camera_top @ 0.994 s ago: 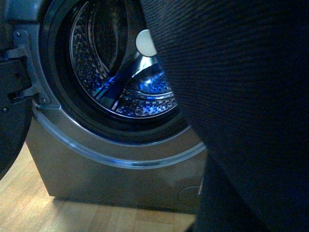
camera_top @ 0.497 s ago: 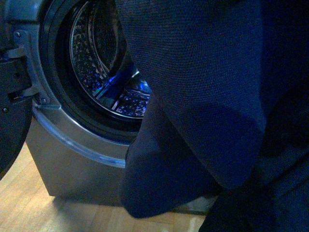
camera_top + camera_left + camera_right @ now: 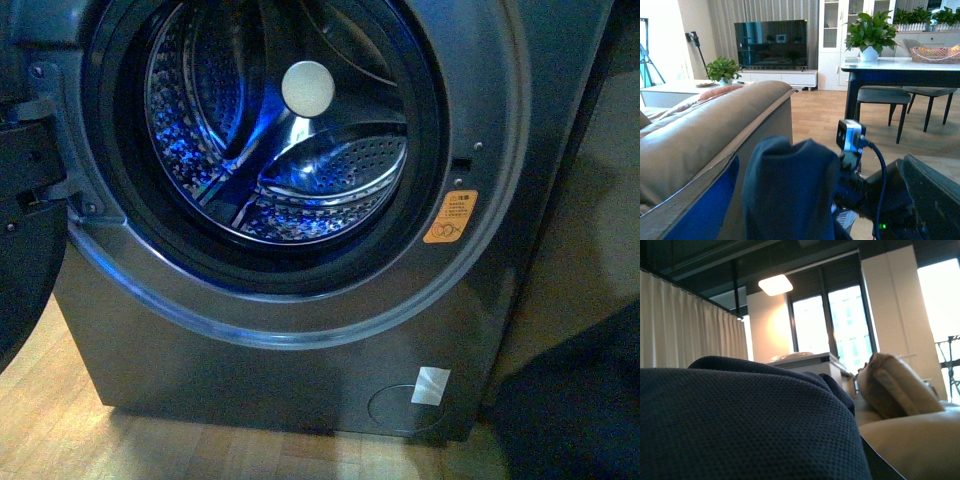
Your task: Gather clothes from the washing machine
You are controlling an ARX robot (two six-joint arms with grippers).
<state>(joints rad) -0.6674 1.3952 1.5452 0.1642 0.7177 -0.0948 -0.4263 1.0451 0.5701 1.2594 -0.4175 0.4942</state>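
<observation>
Clothes [image 3: 790,190] hanging outside washing machine [image 3: 300,330], draping over tip of right arm [image 3: 862,192] beside wrist camera [image 3: 850,135], covering right pincer; cannot tell its state. Left pincer wide open.

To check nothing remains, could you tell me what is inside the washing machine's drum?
The drum shows only bare perforated steel and a round disc. Its front bottom is hidden behind the black rim.
</observation>
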